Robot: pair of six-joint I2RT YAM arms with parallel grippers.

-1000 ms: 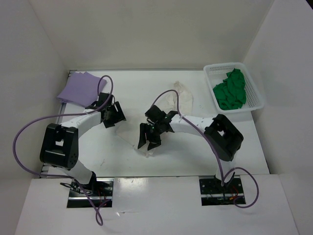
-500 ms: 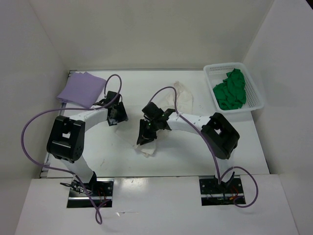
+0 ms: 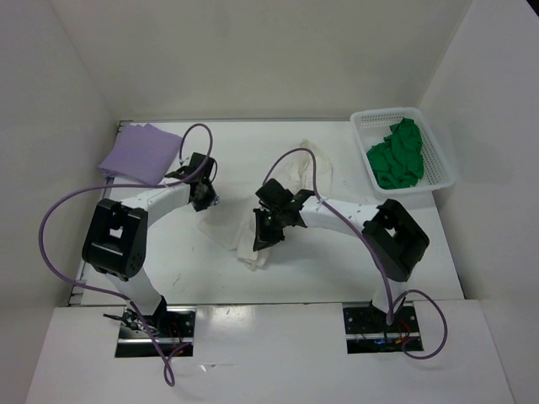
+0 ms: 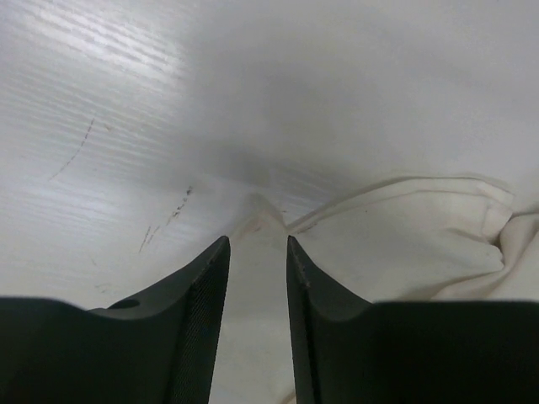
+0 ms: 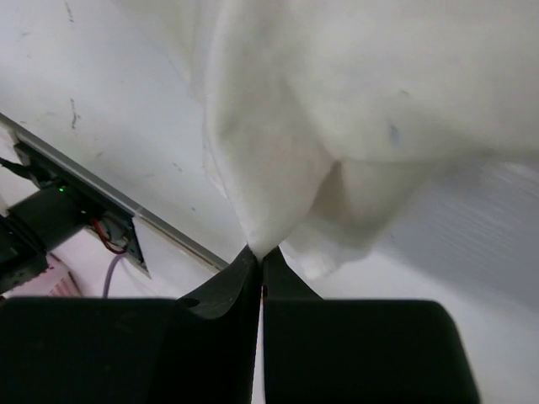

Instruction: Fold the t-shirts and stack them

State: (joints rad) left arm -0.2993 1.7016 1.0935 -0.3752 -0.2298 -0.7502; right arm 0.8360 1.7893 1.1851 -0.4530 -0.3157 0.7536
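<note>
- Cream cotton, thin and limp: the cream t-shirt [image 3: 313, 172] lies rumpled in the middle of the table [image 3: 168, 252], bunched into a ridge that runs from far right to near left between the two arms
- Right gripper [image 5: 259, 251] is pinched fully closed on a small peak of that shirt at its near end, and the cloth hangs in loose folds from the grip
- Left gripper [image 4: 257, 242] sits low at the shirt's left edge; its fingers [image 4: 202, 286] stand a little apart with a pointed corner of cream cloth between them, not visibly clamped
- Lavender t-shirt [image 3: 141, 151] rests flat and squared in the far left corner of the table, apparently already folded
- Green t-shirt [image 3: 396, 156] lies crumpled inside the white mesh basket [image 3: 445, 164] at the far right, well apart from both arms
- Handling, as a judgement: the fabric is light and has no stiffness, so it will sag and fold on itself wherever it is unsupported
- A single layer could slip out of a shallow pinch, so a hemmed edge or seam is the safer place to grip
- Best hold is likely two corners of one edge, one per gripper, pulled apart so that the shirt spreads flat before any fold
- Main risk is catching two layers at once, which would keep the bunch twisted
</note>
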